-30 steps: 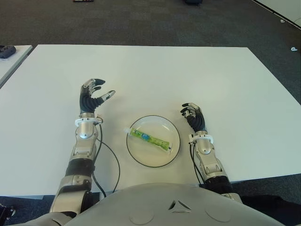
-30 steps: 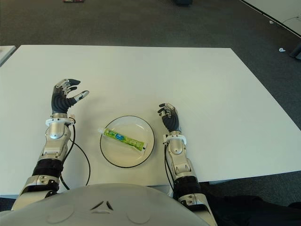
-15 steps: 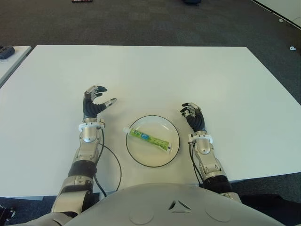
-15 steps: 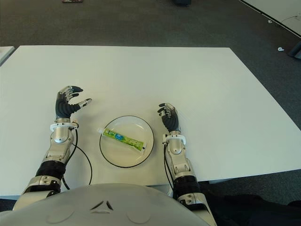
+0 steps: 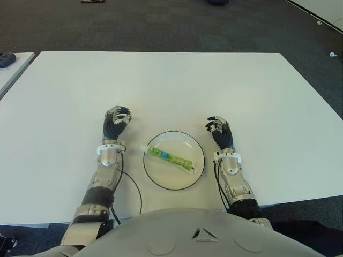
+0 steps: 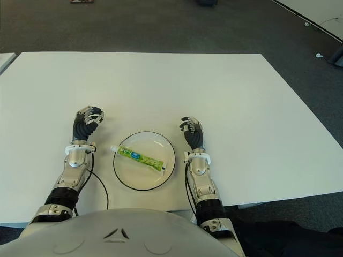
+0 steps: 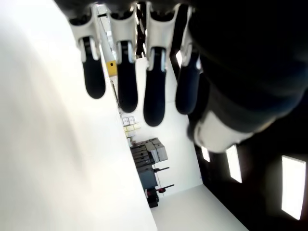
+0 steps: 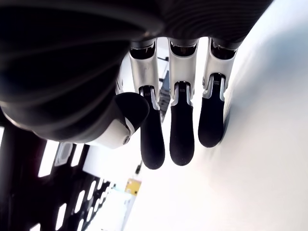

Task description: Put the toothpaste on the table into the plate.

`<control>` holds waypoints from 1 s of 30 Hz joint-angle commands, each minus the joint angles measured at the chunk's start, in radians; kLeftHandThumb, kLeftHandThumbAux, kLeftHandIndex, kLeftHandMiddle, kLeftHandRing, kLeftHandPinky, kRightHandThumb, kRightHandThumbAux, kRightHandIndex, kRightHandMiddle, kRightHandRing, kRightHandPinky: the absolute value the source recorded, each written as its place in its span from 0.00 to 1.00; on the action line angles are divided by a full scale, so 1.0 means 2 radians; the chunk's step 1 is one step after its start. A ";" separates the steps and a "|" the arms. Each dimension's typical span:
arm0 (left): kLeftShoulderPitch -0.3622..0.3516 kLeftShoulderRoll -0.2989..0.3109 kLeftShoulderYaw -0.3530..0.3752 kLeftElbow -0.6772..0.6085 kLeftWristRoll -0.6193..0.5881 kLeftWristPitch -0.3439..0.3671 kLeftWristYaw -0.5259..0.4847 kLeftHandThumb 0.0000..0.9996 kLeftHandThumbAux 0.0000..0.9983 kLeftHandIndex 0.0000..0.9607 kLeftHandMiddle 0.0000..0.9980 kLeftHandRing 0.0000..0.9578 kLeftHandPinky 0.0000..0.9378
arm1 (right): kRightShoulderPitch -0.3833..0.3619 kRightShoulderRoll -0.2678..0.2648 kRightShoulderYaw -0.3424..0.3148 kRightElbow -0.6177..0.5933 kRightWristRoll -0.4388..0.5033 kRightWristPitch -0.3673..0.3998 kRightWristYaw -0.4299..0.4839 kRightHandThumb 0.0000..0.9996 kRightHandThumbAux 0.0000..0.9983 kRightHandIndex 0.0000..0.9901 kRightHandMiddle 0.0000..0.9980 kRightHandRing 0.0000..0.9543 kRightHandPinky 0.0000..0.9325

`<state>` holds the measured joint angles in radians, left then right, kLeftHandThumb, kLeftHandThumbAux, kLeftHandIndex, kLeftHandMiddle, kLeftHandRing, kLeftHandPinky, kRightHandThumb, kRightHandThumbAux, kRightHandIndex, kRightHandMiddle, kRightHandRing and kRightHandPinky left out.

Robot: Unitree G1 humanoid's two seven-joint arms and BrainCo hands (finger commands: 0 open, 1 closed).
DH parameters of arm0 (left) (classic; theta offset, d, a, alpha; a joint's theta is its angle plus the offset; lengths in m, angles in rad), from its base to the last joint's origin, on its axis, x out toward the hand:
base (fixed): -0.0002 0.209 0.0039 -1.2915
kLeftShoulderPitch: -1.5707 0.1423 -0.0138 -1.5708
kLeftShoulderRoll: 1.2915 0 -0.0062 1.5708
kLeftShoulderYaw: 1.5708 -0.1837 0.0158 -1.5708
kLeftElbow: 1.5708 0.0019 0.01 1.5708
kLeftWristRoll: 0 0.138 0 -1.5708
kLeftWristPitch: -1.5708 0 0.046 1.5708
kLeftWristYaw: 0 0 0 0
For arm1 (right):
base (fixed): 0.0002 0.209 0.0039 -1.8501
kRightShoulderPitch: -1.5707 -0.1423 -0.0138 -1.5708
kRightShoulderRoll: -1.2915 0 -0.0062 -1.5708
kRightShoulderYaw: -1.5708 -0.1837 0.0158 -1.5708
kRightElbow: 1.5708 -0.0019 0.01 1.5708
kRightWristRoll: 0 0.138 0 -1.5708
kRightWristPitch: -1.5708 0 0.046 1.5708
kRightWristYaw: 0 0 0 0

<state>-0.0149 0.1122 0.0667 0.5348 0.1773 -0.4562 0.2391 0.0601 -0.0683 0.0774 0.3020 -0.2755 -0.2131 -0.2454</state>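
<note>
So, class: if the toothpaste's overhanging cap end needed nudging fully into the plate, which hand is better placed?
Left. The toothpaste lies in the plate with its cap over the rim beside the left hand; the right hand shows on the far side.

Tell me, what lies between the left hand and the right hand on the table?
In the left eye view, the plate with the toothpaste lies between the left hand and right hand.

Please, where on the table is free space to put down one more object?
The table is bare beyond both hands and right of the right hand. It is crowded near the front edge, where the plate with the toothpaste lies between the right and left hand.
</note>
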 commanded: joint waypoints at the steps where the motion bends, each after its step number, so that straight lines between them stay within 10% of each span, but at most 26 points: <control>1: 0.006 0.002 -0.010 0.015 0.007 0.009 -0.006 0.70 0.72 0.46 0.67 0.69 0.65 | -0.005 0.003 -0.003 0.002 0.005 -0.003 -0.002 0.83 0.70 0.36 0.53 0.54 0.42; 30: 0.017 0.004 -0.029 0.024 0.016 0.030 0.000 0.70 0.72 0.45 0.61 0.63 0.61 | 0.003 0.009 -0.010 -0.008 0.005 -0.004 -0.010 0.83 0.70 0.36 0.51 0.51 0.39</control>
<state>-0.0021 0.1226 0.0196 0.5608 0.1978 -0.4208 0.2391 0.0651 -0.0543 0.0601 0.2773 -0.2711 -0.2147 -0.2628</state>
